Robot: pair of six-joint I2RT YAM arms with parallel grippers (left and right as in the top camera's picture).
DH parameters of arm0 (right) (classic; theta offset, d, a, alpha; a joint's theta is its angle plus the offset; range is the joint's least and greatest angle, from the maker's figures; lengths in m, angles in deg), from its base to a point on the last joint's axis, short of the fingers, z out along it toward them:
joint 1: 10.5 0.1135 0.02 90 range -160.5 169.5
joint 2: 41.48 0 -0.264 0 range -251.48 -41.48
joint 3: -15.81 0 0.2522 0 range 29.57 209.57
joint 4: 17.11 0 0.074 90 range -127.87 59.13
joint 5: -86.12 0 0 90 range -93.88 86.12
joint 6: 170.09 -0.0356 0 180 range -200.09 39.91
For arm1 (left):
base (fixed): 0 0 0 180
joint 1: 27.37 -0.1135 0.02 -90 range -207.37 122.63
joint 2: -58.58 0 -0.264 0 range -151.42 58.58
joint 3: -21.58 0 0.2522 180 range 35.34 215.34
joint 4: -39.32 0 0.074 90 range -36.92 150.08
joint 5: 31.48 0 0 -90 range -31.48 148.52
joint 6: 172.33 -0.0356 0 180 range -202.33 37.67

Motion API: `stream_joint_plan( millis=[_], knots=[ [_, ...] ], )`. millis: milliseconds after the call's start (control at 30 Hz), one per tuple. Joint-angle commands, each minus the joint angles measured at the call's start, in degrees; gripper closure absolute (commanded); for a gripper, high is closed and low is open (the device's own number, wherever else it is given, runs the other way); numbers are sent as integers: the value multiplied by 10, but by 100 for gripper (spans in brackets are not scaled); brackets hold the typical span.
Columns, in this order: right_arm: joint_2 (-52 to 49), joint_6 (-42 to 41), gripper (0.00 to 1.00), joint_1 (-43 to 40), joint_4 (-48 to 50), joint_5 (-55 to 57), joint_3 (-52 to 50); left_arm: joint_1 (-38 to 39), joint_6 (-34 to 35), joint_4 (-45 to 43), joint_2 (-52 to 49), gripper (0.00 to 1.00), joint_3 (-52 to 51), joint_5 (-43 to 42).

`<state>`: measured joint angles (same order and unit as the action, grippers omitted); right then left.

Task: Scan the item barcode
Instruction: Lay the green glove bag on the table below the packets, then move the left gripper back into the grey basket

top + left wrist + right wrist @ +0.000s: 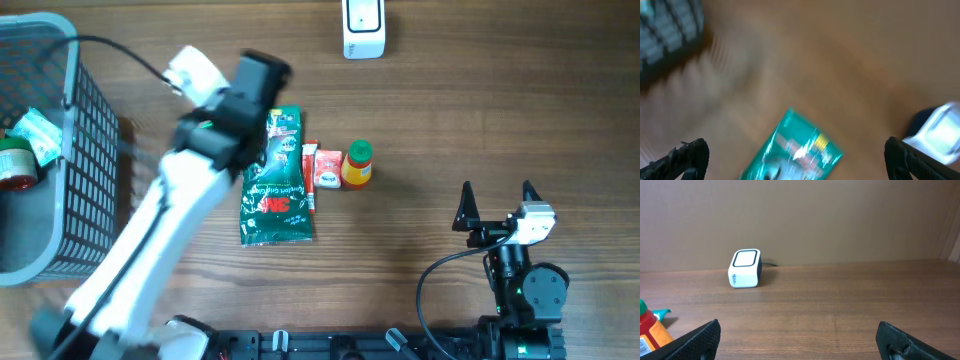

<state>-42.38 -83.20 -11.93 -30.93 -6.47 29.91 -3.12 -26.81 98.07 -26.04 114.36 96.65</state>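
A green foil packet (276, 190) lies flat on the wooden table, and shows blurred in the left wrist view (795, 152). My left gripper (797, 157) hangs above it, open, with the packet lying apart below the wide jaws. In the overhead view the left arm (215, 130) covers the packet's upper left corner. The white barcode scanner (363, 28) stands at the table's far edge, also seen as the scanner (745, 268) in the right wrist view. My right gripper (497, 203) rests open at the front right, nothing between its fingers.
A small red box (322, 168) and a yellow bottle with a green cap (357, 165) lie just right of the packet. A grey wire basket (85, 110) with several items stands at the left edge.
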Motion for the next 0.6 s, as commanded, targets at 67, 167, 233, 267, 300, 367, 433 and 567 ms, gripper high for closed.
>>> stream_joint_plan(
  millis=[67, 167, 233, 267, 300, 367, 433, 567],
  knots=[
    [1, 5, 0, 3, 1, -7, 0, -117, -151, -27, 131, 0, 11, 20],
    [1, 5, 0, 3, 1, -7, 0, -207, -151, -36, 180, 0, 11, -27],
    [1, 5, 0, 3, 1, -7, 0, -272, -151, -47, 199, 0, 11, -73],
    [1, 5, 0, 3, 1, -7, 0, -307, -151, -52, 205, 0, 11, -97],
    [1, 5, 0, 3, 1, -7, 0, -342, -151, -56, 208, 0, 11, -120],
    [1, 5, 0, 3, 1, -7, 0, -409, -151, -59, 206, 0, 11, -165],
    [1, 5, 0, 3, 1, -7, 0, -474, -151, -59, 192, 0, 11, -213],
    [1, 5, 0, 3, 1, -7, 0, -594, -151, -59, 136, 0, 11, -309]
  ],
)
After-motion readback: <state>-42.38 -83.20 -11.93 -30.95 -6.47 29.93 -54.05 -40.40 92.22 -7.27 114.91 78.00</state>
